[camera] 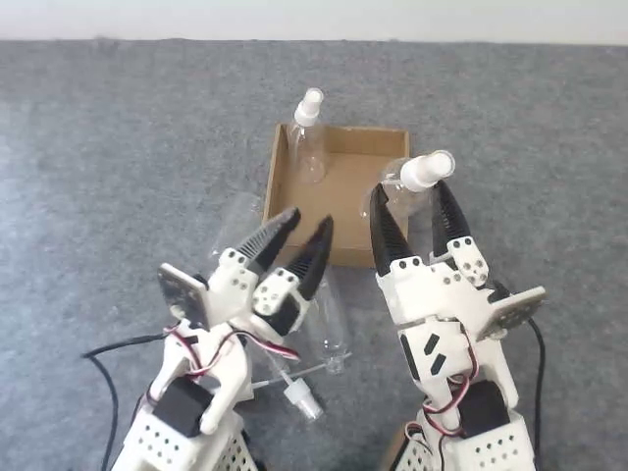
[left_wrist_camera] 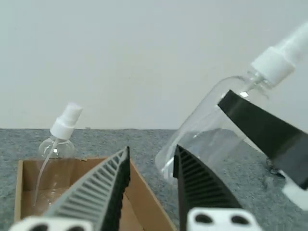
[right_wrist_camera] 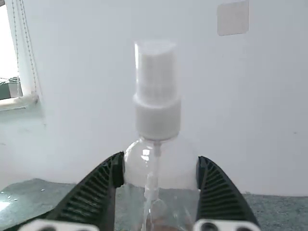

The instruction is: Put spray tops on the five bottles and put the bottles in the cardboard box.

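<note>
My right gripper (camera: 408, 188) is shut on a clear bottle (camera: 424, 172) with a white spray top, held tilted over the near right part of the cardboard box (camera: 349, 169). In the right wrist view that bottle (right_wrist_camera: 156, 110) stands between my fingers (right_wrist_camera: 103, 180). Another topped bottle (camera: 307, 137) stands in the box's far left corner. My left gripper (camera: 310, 218) is open over the box's near left edge with nothing in it. The left wrist view shows the standing bottle (left_wrist_camera: 57, 144) in the box (left_wrist_camera: 24, 192) and the held bottle (left_wrist_camera: 216, 125) beyond my left gripper (left_wrist_camera: 152, 151).
An uncapped clear bottle (camera: 332, 329) lies on the grey carpet between the two arms, and a loose spray top (camera: 302, 397) with its tube lies just nearer. Another clear bottle (camera: 235, 221) lies left of the box. Cables (camera: 113, 348) trail at the near left.
</note>
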